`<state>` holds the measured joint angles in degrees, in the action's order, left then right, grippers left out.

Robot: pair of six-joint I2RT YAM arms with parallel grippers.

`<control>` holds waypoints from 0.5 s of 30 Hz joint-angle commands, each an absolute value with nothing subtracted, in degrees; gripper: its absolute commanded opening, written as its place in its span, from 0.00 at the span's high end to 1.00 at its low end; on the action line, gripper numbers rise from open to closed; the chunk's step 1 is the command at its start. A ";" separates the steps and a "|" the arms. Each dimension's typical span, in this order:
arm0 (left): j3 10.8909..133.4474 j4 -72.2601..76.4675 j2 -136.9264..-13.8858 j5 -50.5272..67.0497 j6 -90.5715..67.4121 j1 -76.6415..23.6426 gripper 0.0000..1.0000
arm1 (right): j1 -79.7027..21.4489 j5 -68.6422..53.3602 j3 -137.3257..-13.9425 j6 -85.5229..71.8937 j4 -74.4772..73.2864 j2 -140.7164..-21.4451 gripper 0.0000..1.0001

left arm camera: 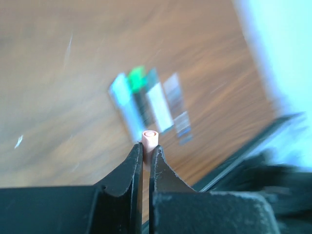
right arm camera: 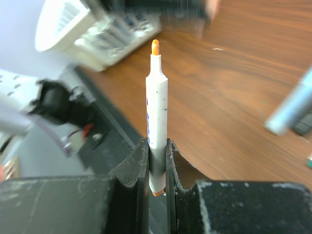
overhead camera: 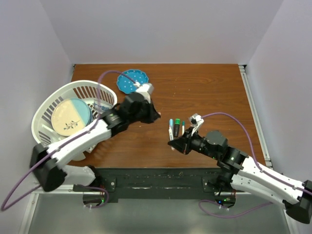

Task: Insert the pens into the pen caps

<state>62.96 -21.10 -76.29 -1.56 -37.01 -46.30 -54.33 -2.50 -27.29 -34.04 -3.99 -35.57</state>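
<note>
Top view: left gripper (overhead camera: 156, 116) at ten o'clock of the loose pens (overhead camera: 177, 127), right gripper (overhead camera: 171, 143) about six. Left wrist: pinched tight on a pink cap (left arm camera: 149, 138) — poking out at twelve. Right wrist: squeezing a white pen (right arm camera: 157, 112) — orange tip at twelve.

Both arms wear white shells over black joints: left arm (overhead camera: 80, 141), right arm (overhead camera: 263, 178). A purple cable (overhead camera: 109, 72) loops off each wrist. Fingers (left arm camera: 129, 170) are black, edges scuffed.
</note>
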 commanded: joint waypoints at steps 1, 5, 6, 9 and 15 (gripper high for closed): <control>58.98 -4.94 -66.11 5.00 -40.16 -44.74 1.00 | -54.40 -13.44 -26.72 -32.96 16.50 -39.44 1.00; 56.61 4.02 -61.27 8.87 -42.35 -44.56 1.00 | -54.58 -15.90 -28.82 -33.05 21.52 -44.63 1.00; 55.21 5.52 -60.48 9.40 -42.80 -44.65 1.00 | -54.67 -16.08 -29.09 -33.13 23.45 -45.34 1.00; 53.62 8.78 -58.10 9.67 -43.42 -44.56 1.00 | -54.84 -14.60 -29.53 -33.84 27.05 -46.84 1.00; 50.81 11.25 -55.02 9.23 -43.86 -44.56 1.00 | -54.93 -12.57 -29.79 -34.54 30.41 -47.46 1.00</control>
<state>52.40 4.89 -57.69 8.36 -42.57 -44.75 -54.65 -13.04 -27.11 -34.24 23.49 -47.51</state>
